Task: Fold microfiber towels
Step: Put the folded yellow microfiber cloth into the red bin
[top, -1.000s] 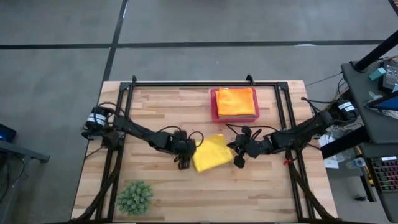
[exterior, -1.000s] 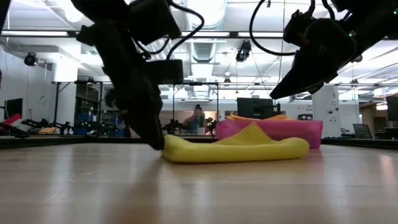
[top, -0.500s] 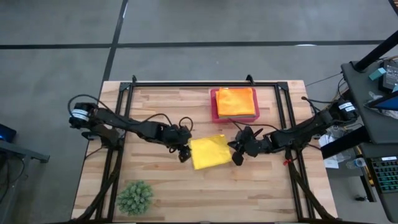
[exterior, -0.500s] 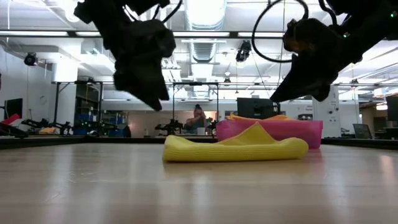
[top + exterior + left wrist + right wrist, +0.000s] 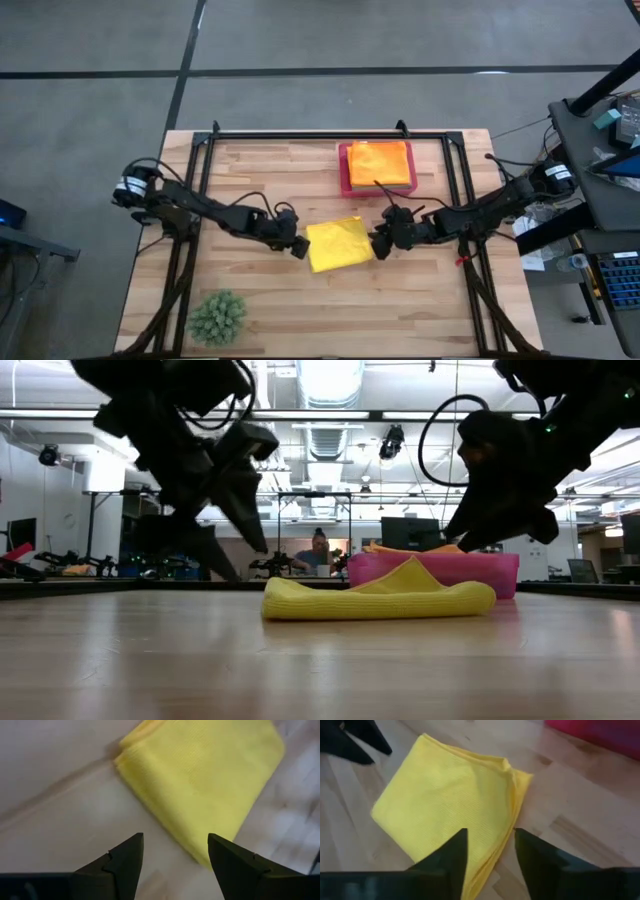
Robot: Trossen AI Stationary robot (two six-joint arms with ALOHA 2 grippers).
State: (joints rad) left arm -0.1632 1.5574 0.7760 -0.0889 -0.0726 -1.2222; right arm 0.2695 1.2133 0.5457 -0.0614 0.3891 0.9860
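Step in hand: fold of the yellow microfiber towel [image 5: 337, 244] looks finished; it lies as a compact folded square, nothing gripping it.
Towel location: middle of the surface [image 5: 400, 310], flat on the wood, one corner standing slightly proud in the low view.
Left end effector [image 5: 296, 243]: just beside the towel's left edge, above the wood, fingers spread, holding nothing.
Right end effector [image 5: 381, 240]: just beside the towel's right corner, fingers parted with a narrow gap, nothing between them.
Stack: orange microfiber towel [image 5: 380, 163] on top of folded cloths in the pink tray [image 5: 345, 185] near the far edge, right of centre.
Other: spiky green plant ball [image 5: 217, 317] at the near left corner, well apart from the work.
Next move, judged: transfer of the folded yellow towel to the tray stack. Calls for a pinch through all layers at one edge, so the fold holds during the lift.
Risk: a top-layer-only grip would likely open the fold.
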